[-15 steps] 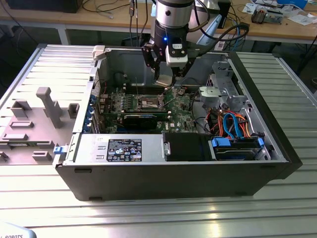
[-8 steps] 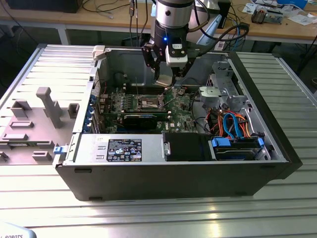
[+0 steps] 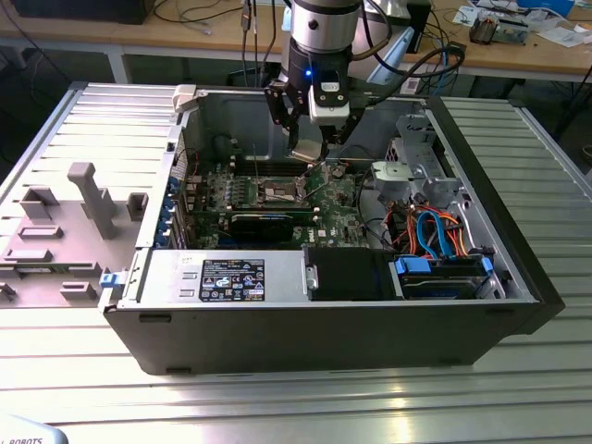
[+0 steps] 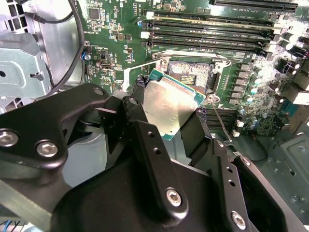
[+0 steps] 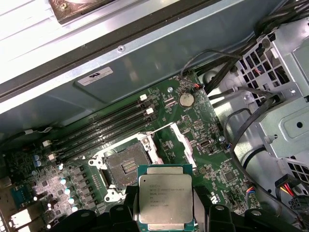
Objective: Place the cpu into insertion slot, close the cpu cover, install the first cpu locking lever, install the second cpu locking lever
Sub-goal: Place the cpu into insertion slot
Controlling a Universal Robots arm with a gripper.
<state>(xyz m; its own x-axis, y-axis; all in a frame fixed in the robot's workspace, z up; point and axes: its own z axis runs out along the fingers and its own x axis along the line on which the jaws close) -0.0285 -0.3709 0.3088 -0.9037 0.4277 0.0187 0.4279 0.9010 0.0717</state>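
Square cpu (image 5: 165, 200), silvery top up, pinched at two opposite edges between the closed-in black fingers of the gripper (image 5: 165, 213); held above the green motherboard (image 5: 215, 166), just beside the bare insertion slot (image 5: 126, 166), long memory slots (image 5: 104, 126) beyond that socket.

Silvery-grey cpu (image 5: 165, 200), green circuit board (image 5: 212, 162), black hand (image 4: 168, 116), perhaps gold-flecked insertion slot (image 5: 126, 166)

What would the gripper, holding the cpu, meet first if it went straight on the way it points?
Probably the slot, with the cpu touching first. Depth is unclear, so it might land on the slot's rim instead.
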